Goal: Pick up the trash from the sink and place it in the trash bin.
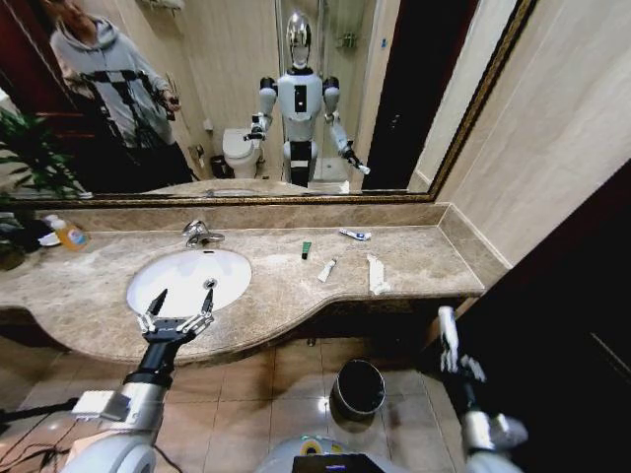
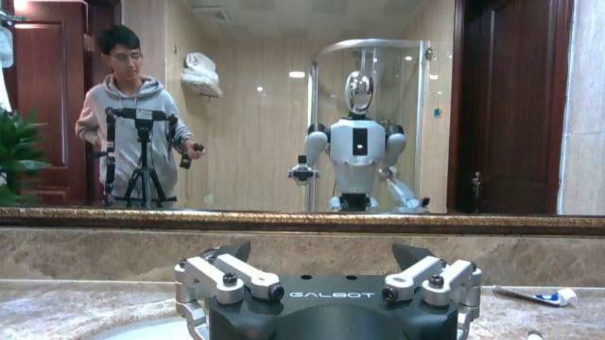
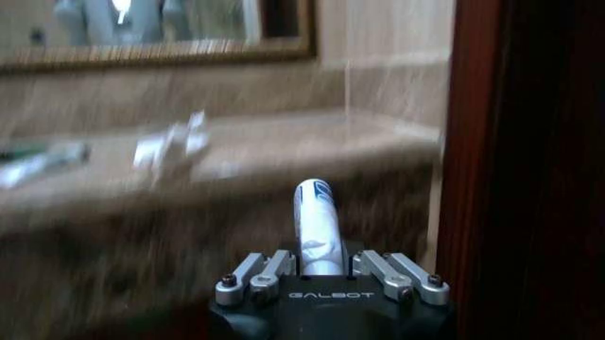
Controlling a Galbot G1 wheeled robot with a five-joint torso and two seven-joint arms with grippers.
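Note:
The white oval sink (image 1: 163, 286) sits in the beige countertop. My left gripper (image 1: 177, 313) hovers open over the sink's front rim; in the left wrist view its fingers (image 2: 227, 275) stand spread. Right of the sink, trash lies on the counter: a green piece (image 1: 307, 250), a blue-and-white packet (image 1: 355, 235) (image 2: 534, 296), a white tube (image 1: 326, 270) and a white wrapper strip (image 1: 377, 274) (image 3: 170, 140). My right gripper (image 1: 453, 357) (image 3: 321, 268) is below the counter's right end, shut on a white tube (image 1: 448, 328) (image 3: 315, 219). The dark trash bin (image 1: 360, 386) stands on the floor to its left.
A chrome faucet (image 1: 200, 233) stands behind the basin, and a yellow-orange bottle (image 1: 69, 234) at the counter's far left. A dark wooden panel (image 1: 562, 325) (image 3: 529, 170) is close on the right gripper's right. A mirror (image 1: 296, 99) spans the back wall.

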